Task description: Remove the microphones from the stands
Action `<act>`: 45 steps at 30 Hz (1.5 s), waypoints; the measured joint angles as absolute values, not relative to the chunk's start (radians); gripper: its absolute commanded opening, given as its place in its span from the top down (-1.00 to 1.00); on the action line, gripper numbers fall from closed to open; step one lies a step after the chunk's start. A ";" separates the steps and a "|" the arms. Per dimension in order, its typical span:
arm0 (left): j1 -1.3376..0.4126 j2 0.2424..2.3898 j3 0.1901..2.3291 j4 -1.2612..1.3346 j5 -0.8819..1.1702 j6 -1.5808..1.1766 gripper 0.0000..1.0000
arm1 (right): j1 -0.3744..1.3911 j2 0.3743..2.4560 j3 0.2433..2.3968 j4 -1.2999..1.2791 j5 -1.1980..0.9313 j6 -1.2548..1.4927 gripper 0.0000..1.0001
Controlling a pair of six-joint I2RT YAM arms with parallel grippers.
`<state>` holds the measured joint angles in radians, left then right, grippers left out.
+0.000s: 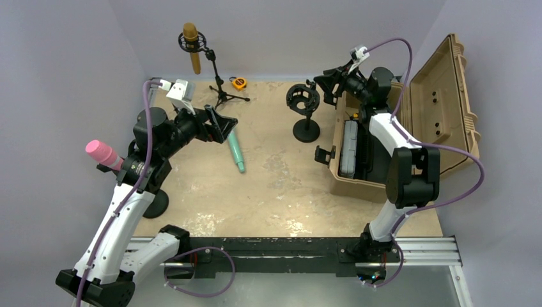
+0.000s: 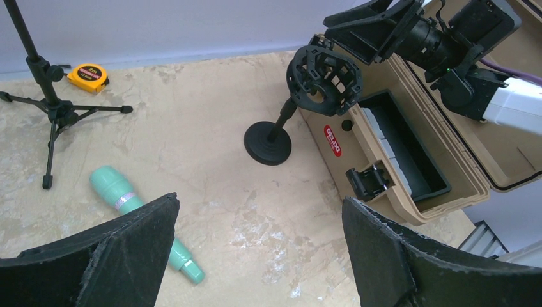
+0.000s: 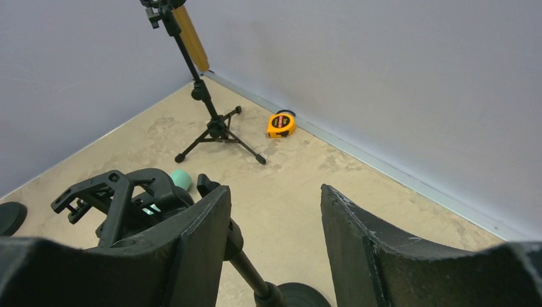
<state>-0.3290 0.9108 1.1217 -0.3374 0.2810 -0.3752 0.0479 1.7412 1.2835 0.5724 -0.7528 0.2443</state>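
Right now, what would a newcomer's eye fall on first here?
The gold microphone hangs high in a tripod stand at the far left corner. A pink microphone sits at the left edge, a teal microphone lies flat in the middle, and an open tan case fills the right side.

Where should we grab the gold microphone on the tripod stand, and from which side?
Probably the bare lower barrel of the gold microphone, below the black ring that holds it near its head. That part hangs free and round, so fingers can close across it. Come from the left, since the tripod stand has its pole running down the microphone's right in the top view.
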 measured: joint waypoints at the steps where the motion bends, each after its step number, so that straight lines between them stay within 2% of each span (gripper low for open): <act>1: -0.330 0.911 1.122 -0.337 0.281 -0.376 -0.91 | 0.050 1.741 1.289 0.572 -0.752 0.244 -0.08; 18: -0.336 0.910 1.122 -0.337 0.284 -0.376 -0.90 | 0.065 1.738 1.297 0.564 -0.740 0.224 -0.07; 27: -0.339 0.910 1.122 -0.337 0.283 -0.376 -0.90 | 0.067 1.748 1.291 0.495 -0.589 0.187 -0.05; 32: -0.345 0.910 1.124 -0.338 0.284 -0.376 -0.90 | 0.069 1.749 1.219 0.449 -0.493 0.171 -0.05; 39: -0.349 0.909 1.126 -0.338 0.285 -0.379 -0.90 | 0.085 1.728 1.180 0.424 -0.410 0.172 -0.11; 45: -0.351 0.907 1.126 -0.338 0.285 -0.379 -0.90 | 0.086 1.676 1.302 0.418 -0.407 0.191 -0.20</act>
